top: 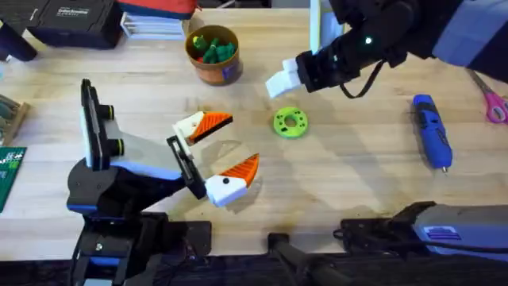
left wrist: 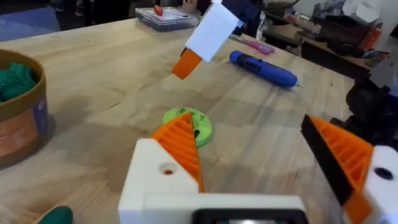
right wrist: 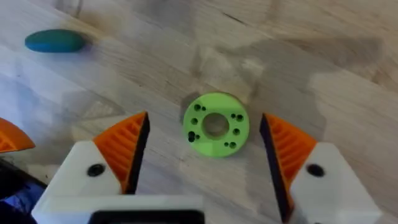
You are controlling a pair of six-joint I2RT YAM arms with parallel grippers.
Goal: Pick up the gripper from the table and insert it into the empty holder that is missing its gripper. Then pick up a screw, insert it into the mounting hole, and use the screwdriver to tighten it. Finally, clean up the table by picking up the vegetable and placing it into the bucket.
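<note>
Above the green disc (right wrist: 216, 132) I see my right gripper (right wrist: 204, 149) hanging with its orange-tipped fingers spread wide, one to each side of the disc, holding nothing. My left gripper (top: 225, 151) sits just beside the disc, toward the arm bases, fingers likewise apart and empty. The blue screwdriver (top: 432, 131) lies on the table (top: 357, 183) well apart from the disc, on its right-arm side. The dark green vegetable (right wrist: 55, 41) lies on the wood near the disc. A bucket (top: 213, 54) stands beyond the disc.
</note>
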